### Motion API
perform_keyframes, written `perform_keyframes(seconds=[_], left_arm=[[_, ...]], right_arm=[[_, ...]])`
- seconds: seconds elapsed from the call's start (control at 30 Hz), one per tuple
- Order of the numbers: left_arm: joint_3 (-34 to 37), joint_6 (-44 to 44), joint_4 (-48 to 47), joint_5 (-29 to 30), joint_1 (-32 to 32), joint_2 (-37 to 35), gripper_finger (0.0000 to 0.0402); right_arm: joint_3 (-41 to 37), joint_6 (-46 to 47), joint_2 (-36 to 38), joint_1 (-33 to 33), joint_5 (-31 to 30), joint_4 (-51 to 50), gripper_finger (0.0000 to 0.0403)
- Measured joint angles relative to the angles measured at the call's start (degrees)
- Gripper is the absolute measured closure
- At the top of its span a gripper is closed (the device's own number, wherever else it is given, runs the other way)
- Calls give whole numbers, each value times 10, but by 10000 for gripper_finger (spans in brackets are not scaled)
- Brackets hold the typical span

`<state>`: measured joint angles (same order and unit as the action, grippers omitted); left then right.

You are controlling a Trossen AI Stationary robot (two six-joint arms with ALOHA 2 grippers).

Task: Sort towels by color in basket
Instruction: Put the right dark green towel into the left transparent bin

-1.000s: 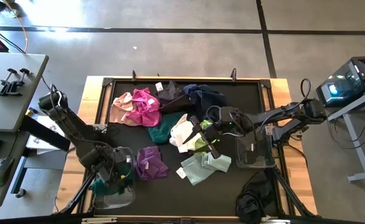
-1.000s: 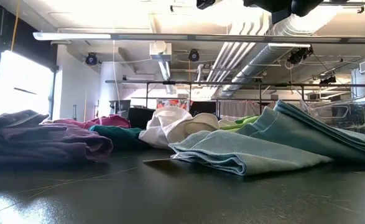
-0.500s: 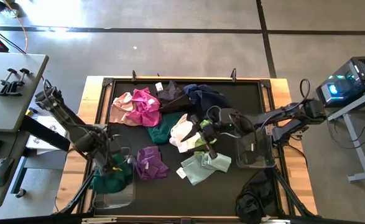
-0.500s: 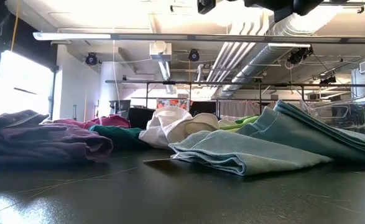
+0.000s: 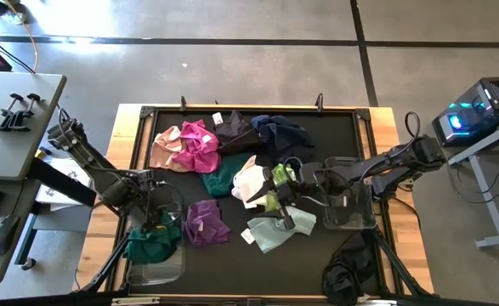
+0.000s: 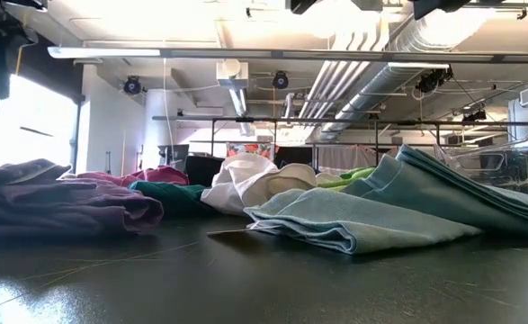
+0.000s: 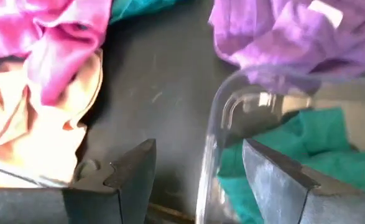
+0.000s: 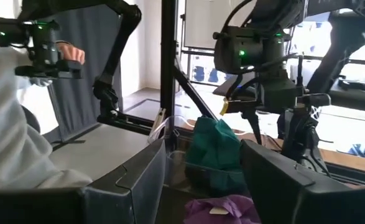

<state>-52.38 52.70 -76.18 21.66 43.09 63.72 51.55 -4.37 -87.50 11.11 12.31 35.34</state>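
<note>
Towels lie loose on the black mat: peach [image 5: 166, 146], magenta [image 5: 200, 144], black [image 5: 235, 132], navy [image 5: 281, 132], teal [image 5: 219, 178], white [image 5: 247, 181], purple [image 5: 205, 223] and pale mint [image 5: 270, 231]. A dark green towel [image 5: 154, 242] lies in the clear left basket [image 7: 218, 118]. My left gripper [image 5: 154, 208] hangs open above that basket's far rim, pointing steeply down, holding nothing. My right gripper [image 5: 275, 200] hovers open and level over the white and lime towels [image 5: 280, 174], also holding nothing.
A second clear basket [image 5: 348, 208] stands at the mat's right, under my right arm. The mat's raised frame [image 5: 249, 109] borders the work area. A black bag [image 5: 338, 280] lies off the near edge. In the right wrist view a person's hand [image 8: 73, 53] shows beyond the table.
My left gripper has risen out of the left basket and drawn back toward its far rim, rolling its wrist; the dark green towel it covered now lies uncovered in the basket. My right gripper has shifted a little toward the table's near edge above the lime and white towels.
</note>
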Motion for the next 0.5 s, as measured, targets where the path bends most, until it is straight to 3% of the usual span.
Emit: perform_keyframes(seconds=[0.1, 0.2, 0.37, 0.5], left_arm=[[0, -3, 16, -22, 1, 0, 177], [-5, 35, 16, -112, 7, 0, 177], [-2, 174, 57, -256, 29, 0, 177], [45, 211, 144, -288, 50, 0, 177]], right_arm=[[0, -2, 0, 6, -7, 0, 199], [0, -2, 0, 10, -11, 0, 199], [0, -8, 0, 11, -24, 0, 199], [0, -11, 0, 11, -28, -6, 199]])
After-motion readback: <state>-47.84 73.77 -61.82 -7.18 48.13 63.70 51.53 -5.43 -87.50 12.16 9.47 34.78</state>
